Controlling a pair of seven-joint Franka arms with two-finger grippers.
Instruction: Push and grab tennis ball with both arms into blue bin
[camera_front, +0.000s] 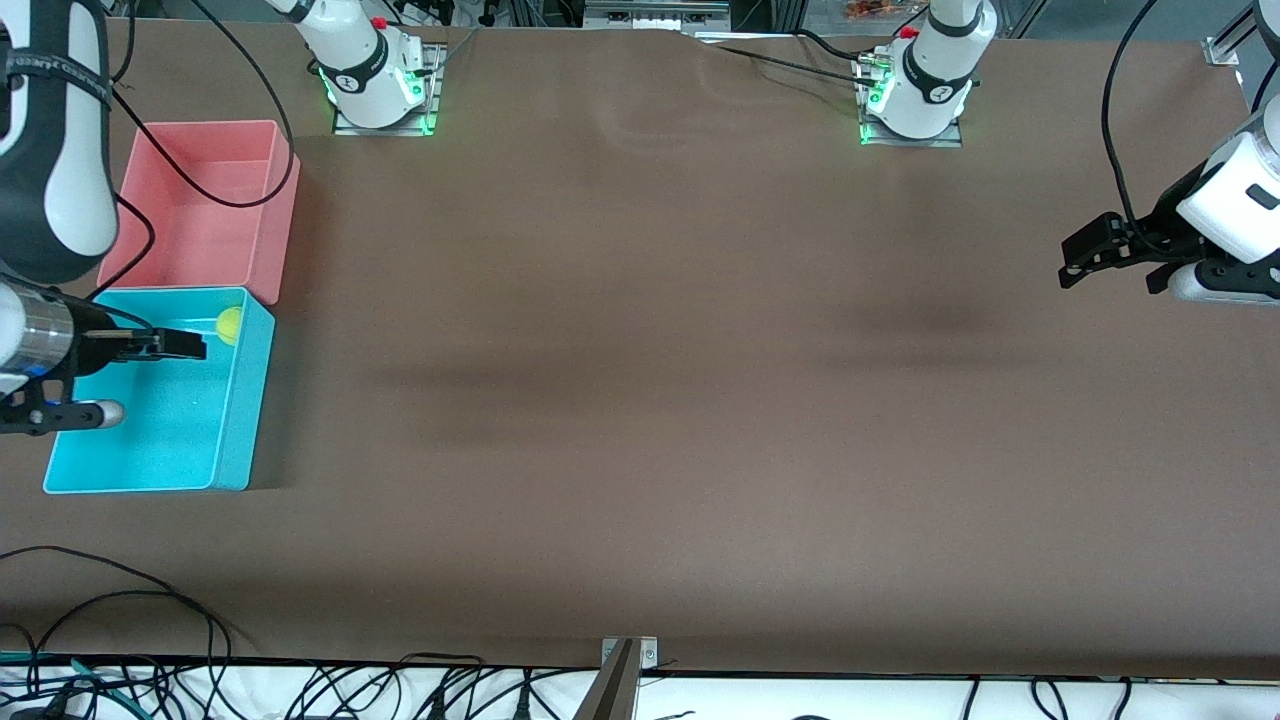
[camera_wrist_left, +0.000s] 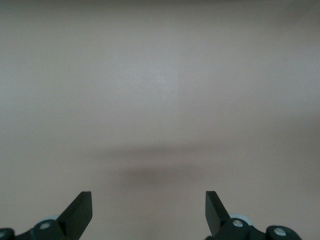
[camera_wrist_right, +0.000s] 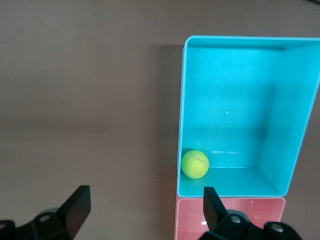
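Two Franka arms stand apart over a brown counter (camera_front: 640, 400) as the tennis ball (camera_front: 229, 324) already lies inside the blue bin (camera_front: 240, 420), tucked into the corner next to the pink bin (camera_front: 270, 230) and, seen from the bin's middle in the front view, at about the 1 o'clock spot. The right gripper (camera_front: 185, 345) hangs over the blue bin with its fingers spread and nothing between them, the ball just off its tips at roughly 2 o'clock; the right wrist view shows the same ball (camera_wrist_right: 195, 164) resting on the bin floor against the wall (camera_wrist_right: 181, 110). The left gripper (camera_front: 1085, 262) waits over bare counter at the left arm's end, well apart from both bins, its fingers (camera_wrist_left: 80, 210) likewise released and empty. Risk from here looks small but real: if the right gripper drops or sweeps toward the pink bin as it pulls out, a finger could clip the thin cyan wall and shove or tip the bin, or nudge the ball; a sharp knock might bounce so light a ball back out over the rim. How high the gripper rides above the rim is hard to judge from these views, so that margin is uncertain. The ball is round and points nowhere; it has no long axis. The blue bin's long axis runs from 12 to 6 o'clock in the front view, leaning slightly toward 1 and 7, open side up.
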